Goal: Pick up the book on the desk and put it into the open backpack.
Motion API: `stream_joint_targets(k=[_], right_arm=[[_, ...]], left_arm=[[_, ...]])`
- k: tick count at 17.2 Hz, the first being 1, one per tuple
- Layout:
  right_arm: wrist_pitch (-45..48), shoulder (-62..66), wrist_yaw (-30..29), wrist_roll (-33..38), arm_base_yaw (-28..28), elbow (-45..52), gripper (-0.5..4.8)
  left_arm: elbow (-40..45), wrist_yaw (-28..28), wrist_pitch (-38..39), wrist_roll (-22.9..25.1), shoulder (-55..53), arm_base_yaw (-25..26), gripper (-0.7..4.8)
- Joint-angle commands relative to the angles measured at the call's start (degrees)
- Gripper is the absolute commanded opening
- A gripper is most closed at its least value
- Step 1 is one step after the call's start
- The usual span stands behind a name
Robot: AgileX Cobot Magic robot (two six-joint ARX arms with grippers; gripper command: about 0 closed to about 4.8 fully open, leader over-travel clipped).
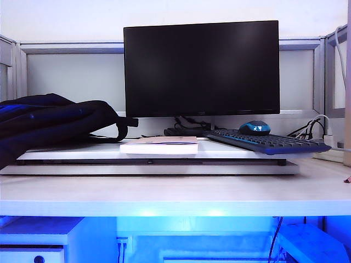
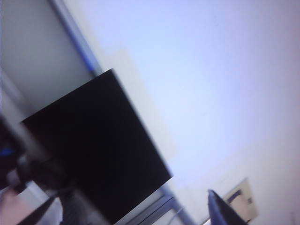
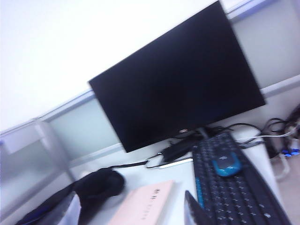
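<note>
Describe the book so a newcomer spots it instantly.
Find the black monitor at the desk's centre. Directly below its screen, on the raised white board, lies the book: thin, flat, pale tan cover, between the dark backpack and the black keyboard.

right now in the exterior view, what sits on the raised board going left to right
backpack → book → keyboard, with the blue mouse on top of the keyboard. Neither end effector shows in this view.

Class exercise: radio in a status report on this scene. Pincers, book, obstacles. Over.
Left pincer open, empty. Right pincer: both fingertips visible, nothing held. Book flat on raised board, untouched, beside backpack. Keyboard close alongside book.
</note>
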State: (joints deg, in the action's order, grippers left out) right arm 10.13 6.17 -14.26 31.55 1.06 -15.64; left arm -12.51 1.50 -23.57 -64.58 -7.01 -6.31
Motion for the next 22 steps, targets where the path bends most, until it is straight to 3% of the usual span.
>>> stream_joint_targets(k=[1, 5, 6, 10, 13, 18, 22], right_arm=[[4.6, 2.4, -1.1, 0.9, -0.1, -1.9, 2.85], [7.9, 8.9, -2.2, 3.2, -0.1, -5.0, 2.85], [7.9, 11.5, -3.9, 3.2, -0.1, -6.3, 2.86], [8.1, 23.8, -12.2, 5.9, -0.5, -12.1, 3.91], [8.2, 32.1, -12.9, 6.4, -4.1, -15.2, 4.77], [14.1, 46.4, -12.3, 6.4, -14.3, -16.5, 4.77], [22.9, 59.7, -11.6, 11.9, -18.7, -16.7, 4.79]], left_arm=[[-5.5, 0.3, -3.3, 3.1, -6.6, 0.0, 4.18], [-10.3, 6.2, -8.8, 1.9, -20.3, 0.0, 4.21], [-11.3, 7.8, -11.0, 0.1, -25.6, 0.1, 4.58], [-15.3, 11.5, -15.3, -2.3, -41.7, 2.0, 4.73], [-18.1, 16.0, -17.2, -6.1, -51.1, 7.3, 4.74], [-21.3, 25.3, -17.7, -8.2, -61.4, 18.3, 4.74], [-21.6, 24.8, -17.9, -7.2, -63.5, 20.9, 4.74]])
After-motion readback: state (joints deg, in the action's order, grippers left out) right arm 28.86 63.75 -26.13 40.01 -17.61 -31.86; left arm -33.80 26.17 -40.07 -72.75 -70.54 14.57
